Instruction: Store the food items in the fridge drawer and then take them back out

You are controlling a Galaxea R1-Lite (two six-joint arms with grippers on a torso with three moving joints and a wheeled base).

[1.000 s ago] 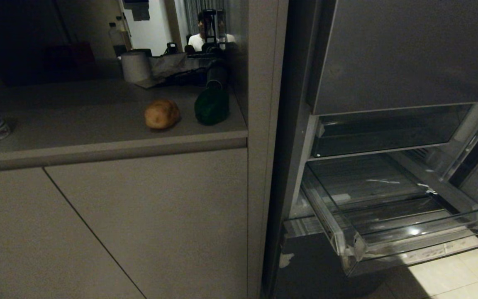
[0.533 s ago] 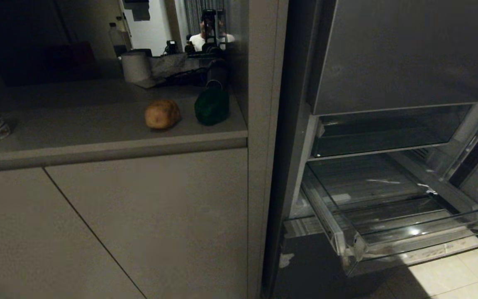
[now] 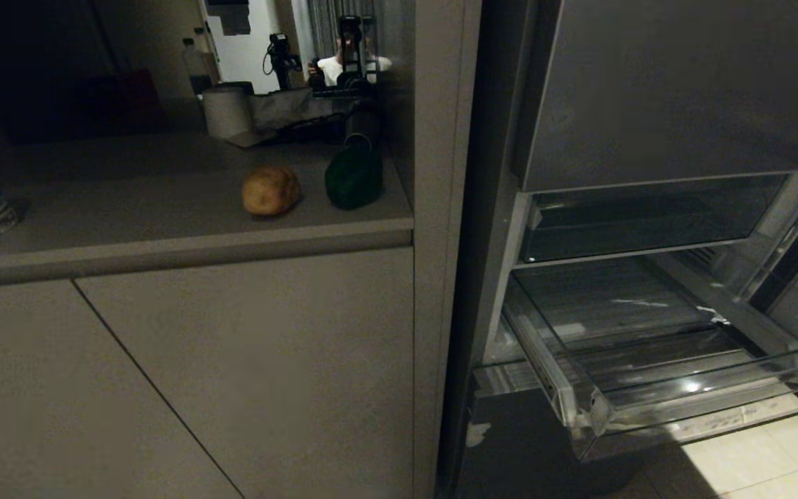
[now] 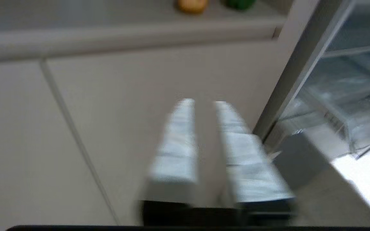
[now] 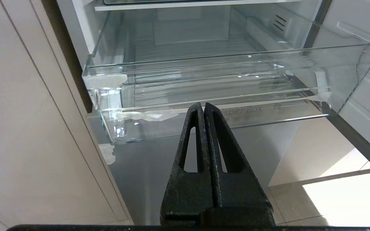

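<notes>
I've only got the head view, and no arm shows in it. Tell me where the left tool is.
Observer: The left tool is low, facing the cabinet front below the counter. It is slightly open and holds nothing.
Operator: Now report the right one.
Observer: The right tool is shut and empty. It points at the front wall of the drawer.
Operator: Give me a mark on that wall to aim by.
Observer: There is pale lettering ending in "Box", just beside the tool's tip.
</notes>
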